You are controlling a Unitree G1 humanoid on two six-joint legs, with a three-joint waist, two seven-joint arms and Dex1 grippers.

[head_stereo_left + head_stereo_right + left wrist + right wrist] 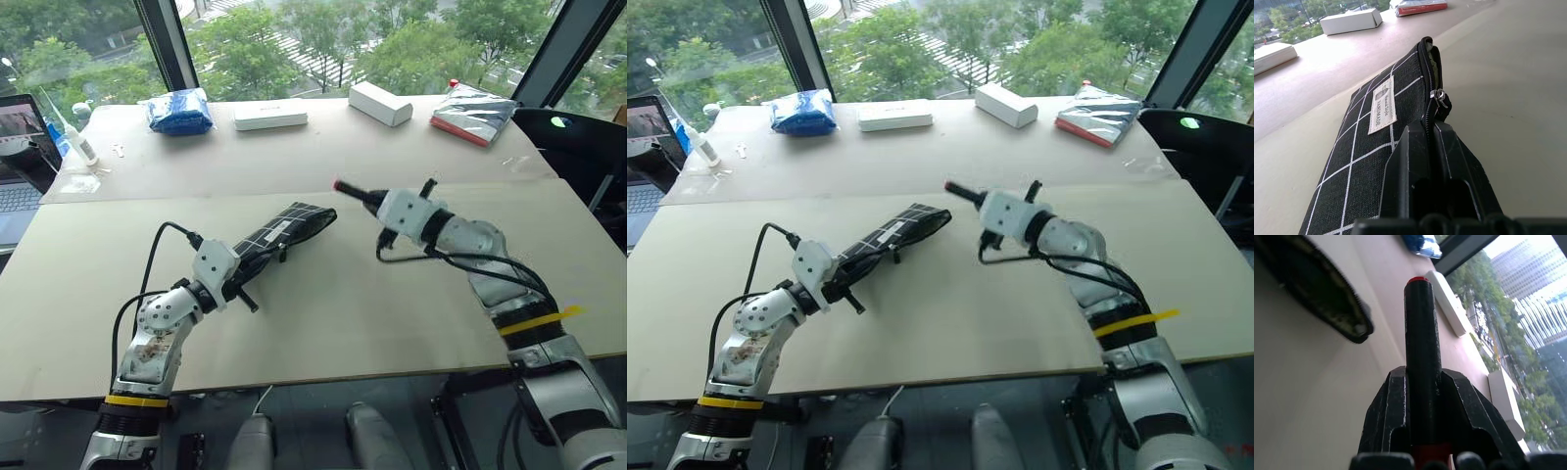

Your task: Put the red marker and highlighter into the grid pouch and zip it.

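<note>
Two end effectors are working: left end effector clamping grid pouch, right end effector gripping red marker; next, feeding it into the mouth just ahead.

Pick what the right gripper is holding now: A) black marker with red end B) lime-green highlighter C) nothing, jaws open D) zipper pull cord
A: the right gripper is shut on the red marker, its black barrel clamped between the fingers and sticking out toward the open end of the grid pouch, which the left gripper holds.
</note>
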